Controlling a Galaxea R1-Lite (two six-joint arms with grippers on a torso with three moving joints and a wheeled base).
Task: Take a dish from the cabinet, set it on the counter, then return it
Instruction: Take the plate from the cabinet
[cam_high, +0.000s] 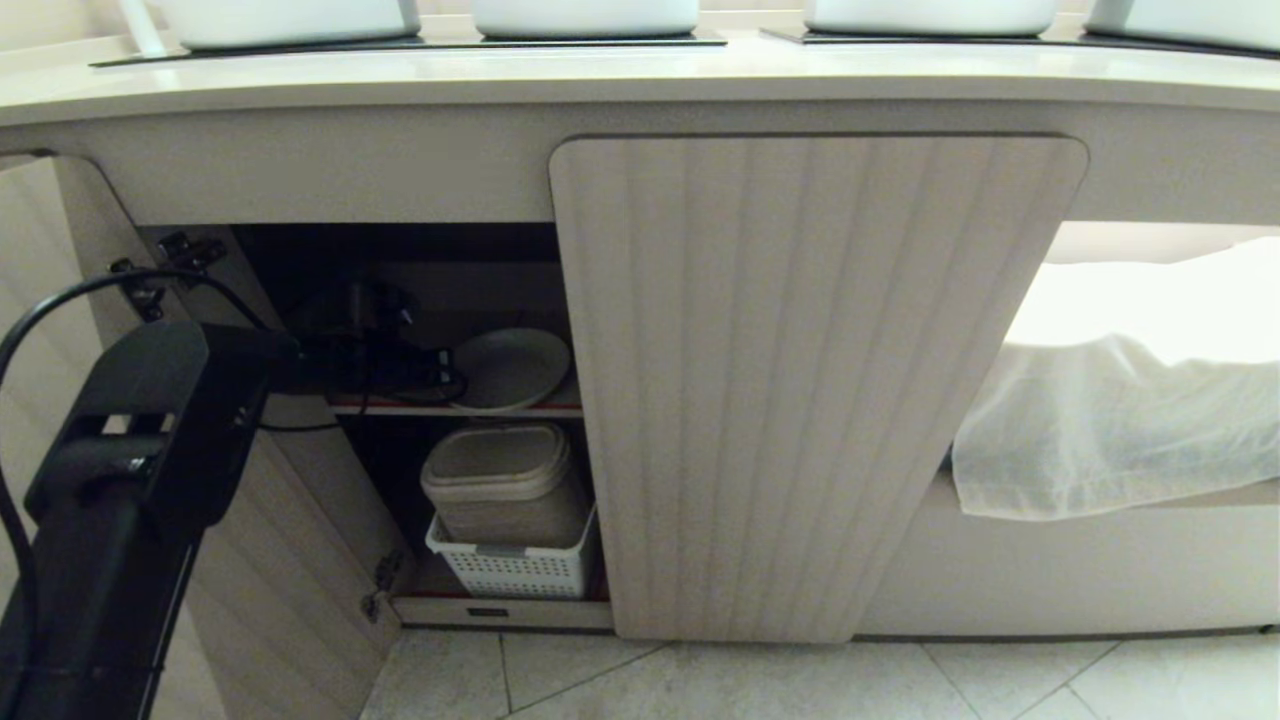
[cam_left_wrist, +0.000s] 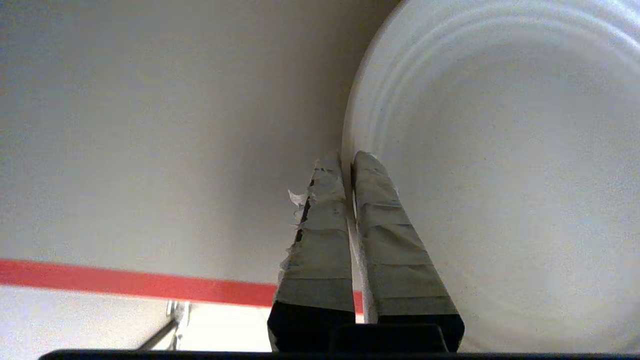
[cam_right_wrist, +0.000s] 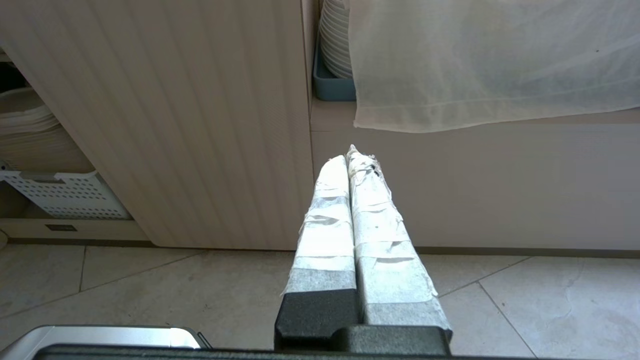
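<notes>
Though half hidden inside the dark cabinet (cam_high: 400, 300), left end effector (cam_left_wrist: 348, 160) clamped on dish (cam_left_wrist: 500, 175) rim above red-edged shelf (cam_left_wrist: 125, 282). Right end effector (cam_right_wrist: 352, 157) closed, empty, outside the head view.

Right gripper (cam_right_wrist: 350, 155) hangs low over the tiled floor (cam_right_wrist: 525, 300), taped jaws pressed together, facing the cabinet's (cam_right_wrist: 200, 125) fluted door. A white basket (cam_right_wrist: 65, 195) sits at the opening; beyond the door, a cloth (cam_right_wrist: 490, 65) drapes beside stacked plates (cam_right_wrist: 334, 40).

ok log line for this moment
left gripper shut on dish rim | dish on cabinet shelf | right gripper shut, parked
</notes>
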